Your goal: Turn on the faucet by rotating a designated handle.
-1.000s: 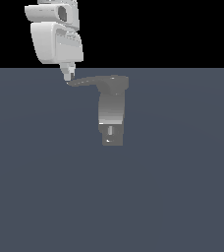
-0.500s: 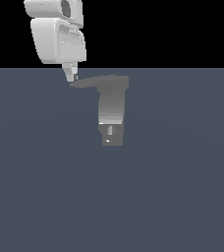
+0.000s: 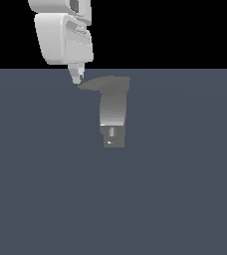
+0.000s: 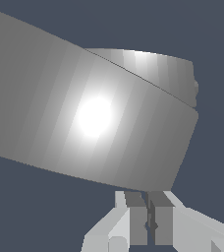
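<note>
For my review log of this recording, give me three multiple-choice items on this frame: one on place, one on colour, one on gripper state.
1. Where is the gripper?
A. at the handle's tip
B. beside the faucet's lower block
C. far from the faucet

2. What colour is the faucet?
A. red
B. grey
C. gold

3. How do the fingers stand?
A. spread wide
B. almost together
C. clamped around the column

Answers: 1 A, the fingertips meet the handle at its thin end; 2 B, grey metal; 3 B, the wrist view shows only a slit between them.

One faucet (image 3: 112, 112), one handle (image 3: 93, 84), one white robot arm (image 3: 63, 37) with one gripper (image 3: 77, 79), on one grey surface (image 3: 185, 189).
</note>
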You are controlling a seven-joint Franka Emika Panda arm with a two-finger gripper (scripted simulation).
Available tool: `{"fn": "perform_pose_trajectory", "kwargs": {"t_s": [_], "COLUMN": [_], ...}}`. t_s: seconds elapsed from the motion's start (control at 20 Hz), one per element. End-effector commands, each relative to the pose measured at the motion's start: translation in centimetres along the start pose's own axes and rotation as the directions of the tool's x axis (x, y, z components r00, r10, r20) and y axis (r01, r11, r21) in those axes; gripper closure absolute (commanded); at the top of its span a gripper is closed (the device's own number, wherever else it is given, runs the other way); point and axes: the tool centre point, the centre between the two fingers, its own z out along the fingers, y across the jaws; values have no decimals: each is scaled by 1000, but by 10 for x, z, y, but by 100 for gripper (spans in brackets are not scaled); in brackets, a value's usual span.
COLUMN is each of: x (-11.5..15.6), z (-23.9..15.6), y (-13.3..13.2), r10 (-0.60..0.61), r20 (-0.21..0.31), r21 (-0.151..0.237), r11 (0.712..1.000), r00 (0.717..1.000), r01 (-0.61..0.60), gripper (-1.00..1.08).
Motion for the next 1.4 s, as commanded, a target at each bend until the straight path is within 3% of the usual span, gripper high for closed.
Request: {"fn": "perform_pose_trajectory", "kwargs": {"t_s": [0.0,0.1,1.15,1.2,1.25,1.35], "x": [18,12,127,127,109,117], "z": [15,15,14,14,14,14], "y": [13,11,20,20,19,13], "r10": [20,14,19,19,-6,-4], "r20": [-8,-6,-8,-8,-6,-7], "r21": [-37,-36,-37,-37,-37,-37], "r11": [999,999,999,999,999,999], "r00": [1000,1000,1000,1000,1000,1000], "r01": [-20,-14,-20,-20,6,3], "gripper": [108,108,108,108,108,108]}}
